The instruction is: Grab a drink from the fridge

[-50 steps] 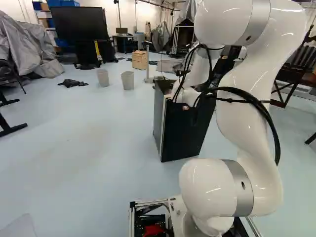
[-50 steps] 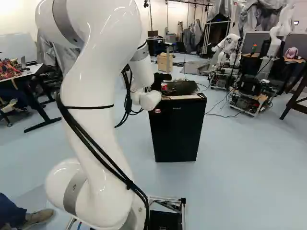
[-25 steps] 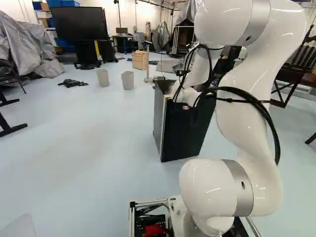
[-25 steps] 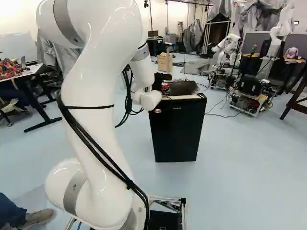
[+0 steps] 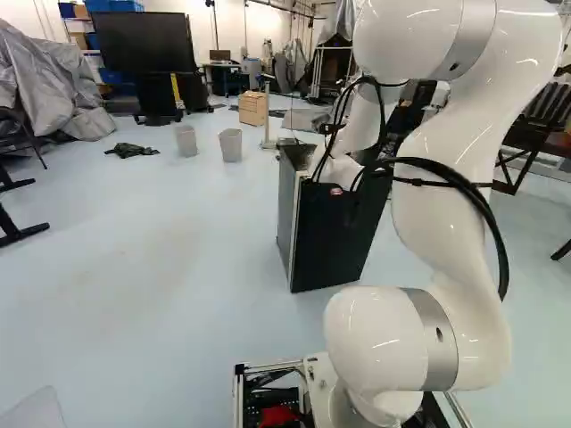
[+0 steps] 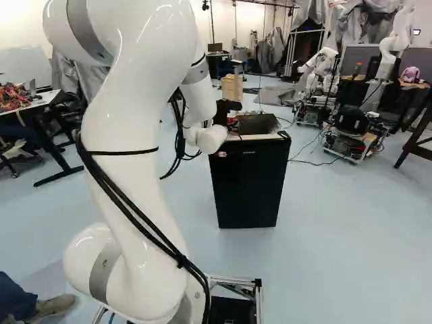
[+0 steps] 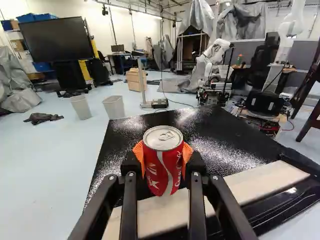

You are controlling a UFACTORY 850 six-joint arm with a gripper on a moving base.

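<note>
The wrist view shows the can (image 7: 163, 160) big and clear, but the right base view has only a little red bit by the hand (image 6: 231, 121), which looks like the same can. In the left base view, the arm (image 5: 459, 152) hides the can. The base views show the tall black front of the fridge (image 6: 248, 182). The wrist view shows its shiny top.

Two bins (image 7: 81, 106) (image 7: 114, 106) stand on the floor, far and to the left of the fridge. A black cloth (image 7: 42, 118) lies to their left. A wood box (image 7: 136, 80) is farther back. Another robot (image 7: 215, 52) is far off on the right. The fridge stands near, in front of the arm.

The hand pinches the can from both sides with its orange pads. The can is upright between them, over the fridge's near edge; I can't tell if its bottom touches.
</note>
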